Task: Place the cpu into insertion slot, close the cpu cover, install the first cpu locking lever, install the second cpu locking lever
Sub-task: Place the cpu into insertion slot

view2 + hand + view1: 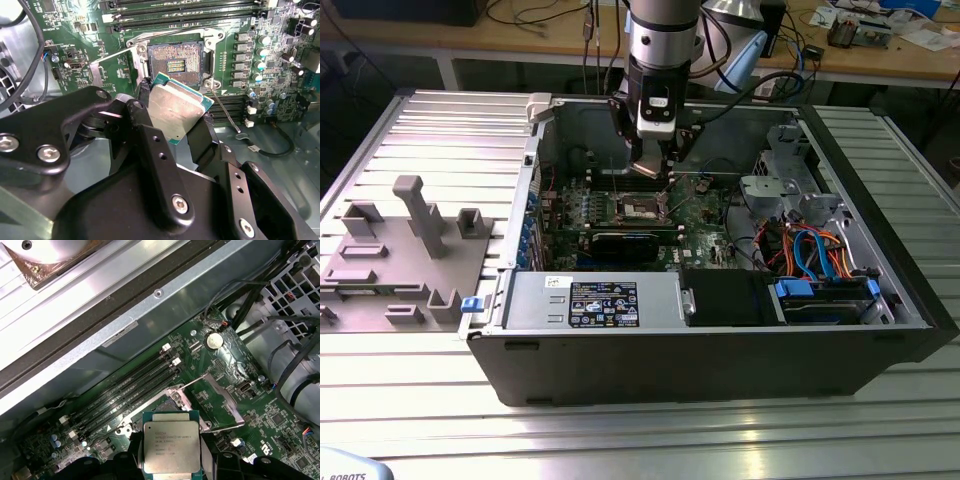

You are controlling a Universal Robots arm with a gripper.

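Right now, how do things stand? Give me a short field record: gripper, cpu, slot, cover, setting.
gripper: shut on the cpu, inside the case over the green board
cpu: gripped at opposite edges, metal top facing both wrist views, not yet seated
insertion slot: empty, contact field exposed
cpu cover: swung open, off the slot
setting: open computer case on a slatted metal table

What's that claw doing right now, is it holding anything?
Gripper: closed, holding the cpu, which is not yet in the insertion slot.
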